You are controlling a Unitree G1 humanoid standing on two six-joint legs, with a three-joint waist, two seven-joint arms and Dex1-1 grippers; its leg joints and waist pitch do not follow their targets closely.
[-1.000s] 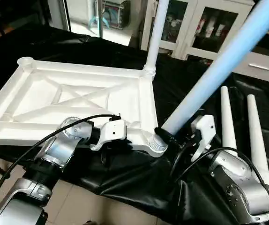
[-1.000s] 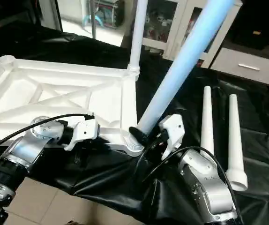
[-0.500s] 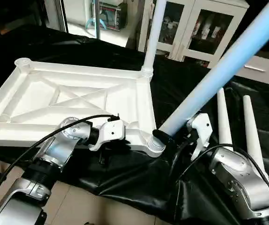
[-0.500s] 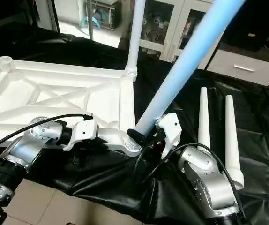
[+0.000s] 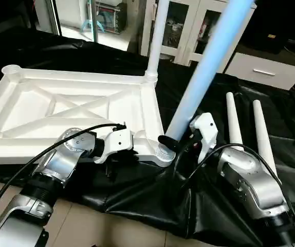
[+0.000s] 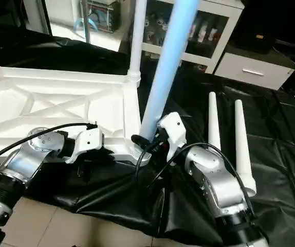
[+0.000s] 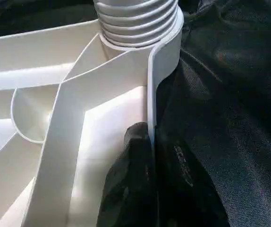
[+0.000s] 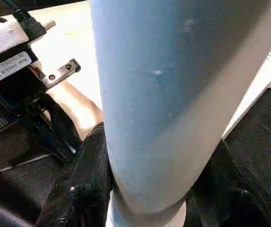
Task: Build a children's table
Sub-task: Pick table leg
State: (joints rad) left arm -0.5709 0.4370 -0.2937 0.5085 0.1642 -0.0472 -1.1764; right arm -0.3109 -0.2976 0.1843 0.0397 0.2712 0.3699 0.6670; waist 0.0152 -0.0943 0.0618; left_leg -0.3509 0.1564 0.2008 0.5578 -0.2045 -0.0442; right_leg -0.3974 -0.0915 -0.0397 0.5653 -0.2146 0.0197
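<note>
The children's table's white tabletop (image 5: pixel 75 110) lies upside down on the black cloth, ribs up. One white leg (image 5: pixel 156 38) stands upright in the far right corner socket (image 5: pixel 151 78). My right gripper (image 5: pixel 176 144) is shut on a second leg (image 5: pixel 204 72) just above its foot. That leg leans up and to the right, its foot at the near right socket (image 5: pixel 163 153). In the right wrist view a black finger (image 8: pixel 86 179) wraps this leg (image 8: pixel 159 94). My left gripper (image 7: pixel 149 137) is shut on the tabletop's near rim (image 7: pixel 150 94), beside that socket.
Two loose legs (image 5: pixel 233 123) (image 5: pixel 262 139) lie side by side on the cloth beyond my right forearm. The far left socket (image 5: pixel 11 69) has nothing in it. The black cloth (image 5: pixel 137 195) hangs over the near table edge. White cabinets (image 5: pixel 199 25) stand behind.
The leg in my right gripper has swung from a strong rightward lean to nearer upright, its foot staying at the near right socket. The camera has shifted too. My left gripper keeps its hold.
</note>
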